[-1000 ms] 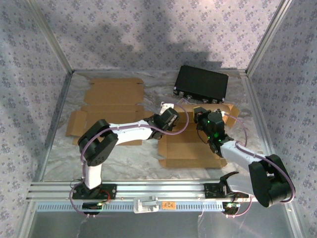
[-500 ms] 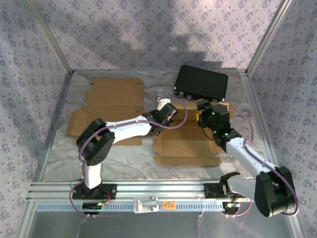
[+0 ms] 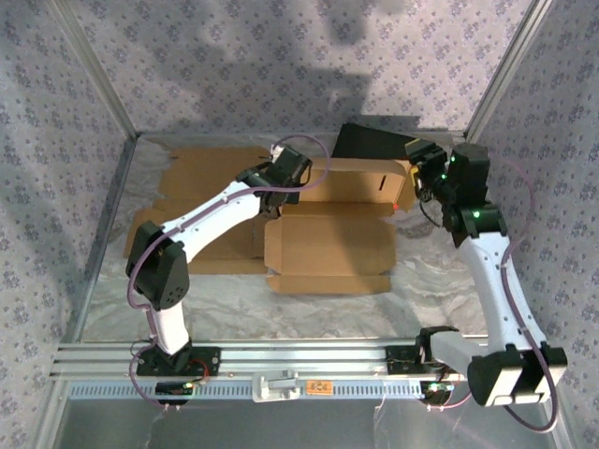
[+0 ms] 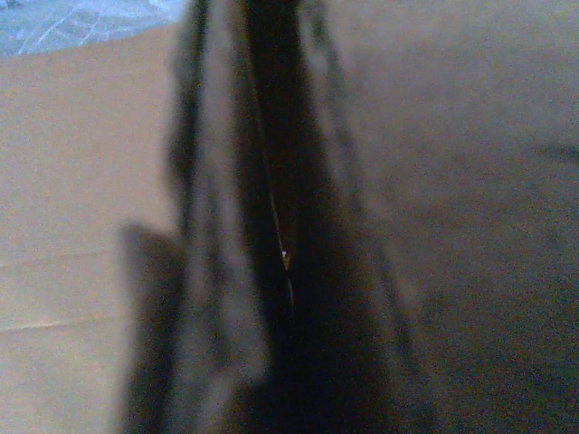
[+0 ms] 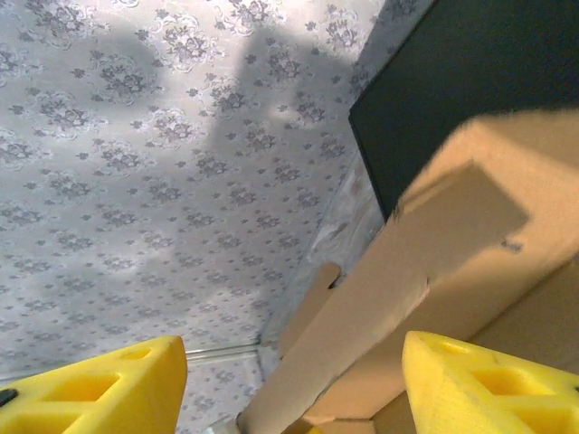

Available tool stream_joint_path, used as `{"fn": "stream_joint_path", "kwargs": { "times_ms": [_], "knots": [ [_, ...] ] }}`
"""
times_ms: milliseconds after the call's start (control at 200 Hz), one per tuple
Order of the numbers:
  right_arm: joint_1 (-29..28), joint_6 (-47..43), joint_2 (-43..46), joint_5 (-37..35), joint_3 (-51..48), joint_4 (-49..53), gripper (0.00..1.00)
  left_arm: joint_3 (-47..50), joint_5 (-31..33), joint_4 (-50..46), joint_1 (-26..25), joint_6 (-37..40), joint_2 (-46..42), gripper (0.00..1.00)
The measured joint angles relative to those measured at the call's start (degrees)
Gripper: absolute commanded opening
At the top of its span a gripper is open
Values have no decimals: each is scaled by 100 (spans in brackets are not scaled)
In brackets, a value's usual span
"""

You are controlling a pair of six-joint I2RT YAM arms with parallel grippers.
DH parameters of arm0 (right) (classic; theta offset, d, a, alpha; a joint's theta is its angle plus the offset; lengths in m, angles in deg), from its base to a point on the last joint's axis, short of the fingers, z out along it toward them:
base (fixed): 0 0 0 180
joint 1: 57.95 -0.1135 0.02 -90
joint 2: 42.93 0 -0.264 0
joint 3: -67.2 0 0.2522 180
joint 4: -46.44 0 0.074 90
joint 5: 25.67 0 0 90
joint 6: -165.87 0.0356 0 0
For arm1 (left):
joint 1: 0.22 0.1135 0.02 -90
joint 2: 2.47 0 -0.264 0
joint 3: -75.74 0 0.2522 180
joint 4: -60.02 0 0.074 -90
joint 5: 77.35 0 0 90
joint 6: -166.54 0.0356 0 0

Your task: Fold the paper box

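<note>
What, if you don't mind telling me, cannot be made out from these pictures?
1. Left wrist view: blur and a dark smear hide whether the left end effector is open or shut on the paper box.
2. Top view: the near side of the black case is hidden behind the box's far panel.
3. Top view: the left arm covers part of the flat cardboard sheet.
4. Right wrist view: the bottom edge cuts off the right end effector.

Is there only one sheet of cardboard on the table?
No: a second sheet lies flat to the left of the half-folded box.
</note>
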Motion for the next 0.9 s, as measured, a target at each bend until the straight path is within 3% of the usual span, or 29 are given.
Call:
{"fn": "stream_joint_path", "kwargs": {
  "times_ms": [285,740,899],
  "knots": [
    [164,-579,-1423,575,920,378,58,-315,-365,-874,258,-63,-42,0],
    [-223,-656,-2081,997,911,422,58,-437,-695,-1086,343,-107,-42,0],
    [-251,-605,-2199,1283,927,413,59,-481,-1108,-1097,514,-192,-42,0]
  ]
}}
